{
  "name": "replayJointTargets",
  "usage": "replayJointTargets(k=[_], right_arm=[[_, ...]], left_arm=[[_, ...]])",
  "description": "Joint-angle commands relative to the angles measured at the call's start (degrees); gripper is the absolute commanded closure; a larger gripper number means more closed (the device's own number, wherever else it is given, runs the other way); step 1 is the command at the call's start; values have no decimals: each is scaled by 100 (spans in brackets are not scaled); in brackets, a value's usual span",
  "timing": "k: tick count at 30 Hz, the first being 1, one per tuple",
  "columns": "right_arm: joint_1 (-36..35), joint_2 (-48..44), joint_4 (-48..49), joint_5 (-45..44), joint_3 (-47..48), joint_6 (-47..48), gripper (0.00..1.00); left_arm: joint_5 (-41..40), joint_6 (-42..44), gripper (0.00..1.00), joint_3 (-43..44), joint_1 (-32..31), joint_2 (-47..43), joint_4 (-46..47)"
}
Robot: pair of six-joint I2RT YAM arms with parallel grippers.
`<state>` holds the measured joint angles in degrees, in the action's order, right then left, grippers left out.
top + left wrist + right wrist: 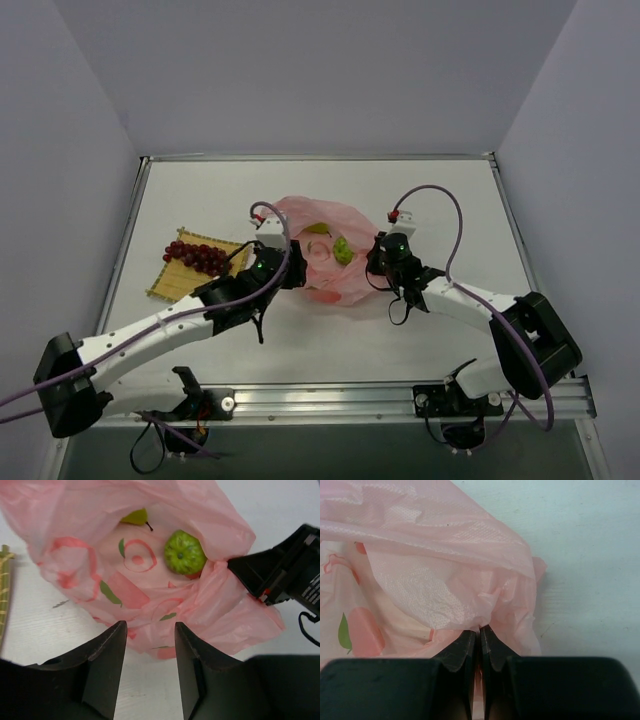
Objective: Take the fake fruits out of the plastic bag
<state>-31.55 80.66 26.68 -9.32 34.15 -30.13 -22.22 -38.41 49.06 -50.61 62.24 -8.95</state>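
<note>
The pink plastic bag [322, 272] lies with its mouth gaping. Left of the bag sits a yellow woven mat [170, 283]. The right gripper [480, 630] is clenched on the bag's right edge. The left gripper [150, 626] is partly open beside the bag's left edge. A grape bunch [197, 256] rests on the mat, outside the bag. A green apple [184, 552] and a pear [135, 516] lie inside it.

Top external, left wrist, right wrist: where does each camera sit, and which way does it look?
Top external: above and behind the arms, looking down on the table; both arms show, left gripper and right gripper at the plastic bag.
Left wrist: on the left arm, looking into the bag at a green apple; its own open gripper shows below.
Right wrist: on the right arm, facing the bag's edge, pinched in its own shut gripper.
Shared: top external and left wrist both show the apple and right gripper.
</note>
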Motion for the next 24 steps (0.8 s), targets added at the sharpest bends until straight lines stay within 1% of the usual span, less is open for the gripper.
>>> replayJointTargets(k=[1,2,4,5,6,8,10,13,15,16,19,20,22,23,24], right_arm=[[-9,-357,-22,-543,-84,-63,98],[-18,-419,-22,-640,-101,-81,98],[-9,-594,-40,-939,-181,-125,97],[-9,-639,-66,-1027,-198,-160,97],[-9,-674,-57,-1080,-216,-169,97],[-9,-640,-83,-1054,-207,-134,97],[-18,-543,-101,-1028,-172,-133,97],[0,-604,-84,-1107,-189,-160,98],[35,-666,-92,-1168,-198,-160,98],[44,-701,-101,-1168,-198,-177,98],[61,-666,-101,-1125,-207,-221,98],[53,-631,-93,-1116,-207,-230,98],[70,-543,-92,-1116,-190,-230,98],[70,-525,-66,-1098,-190,-230,98],[79,-508,-57,-1055,-172,-221,98]], left_arm=[[-283,-97,59,481,-440,621,455],[-222,-44,59,743,-484,1058,516],[-300,114,59,1017,-564,1491,622],[-318,150,59,1201,-564,1867,727],[-275,167,56,1290,-538,2045,980],[-169,316,52,1483,-494,2544,1167],[-178,448,49,1756,-468,2854,1334],[85,528,46,2002,-301,3477,1527],[339,563,42,2055,-152,3681,1773],[506,633,36,2073,-125,3847,1878],[770,782,25,2134,-46,4068,2221],[859,809,17,2160,-19,4216,2309],[982,896,13,2239,59,4375,2433],[1165,932,9,2292,95,4524,2520],[1271,976,3,2319,130,4604,2686]])
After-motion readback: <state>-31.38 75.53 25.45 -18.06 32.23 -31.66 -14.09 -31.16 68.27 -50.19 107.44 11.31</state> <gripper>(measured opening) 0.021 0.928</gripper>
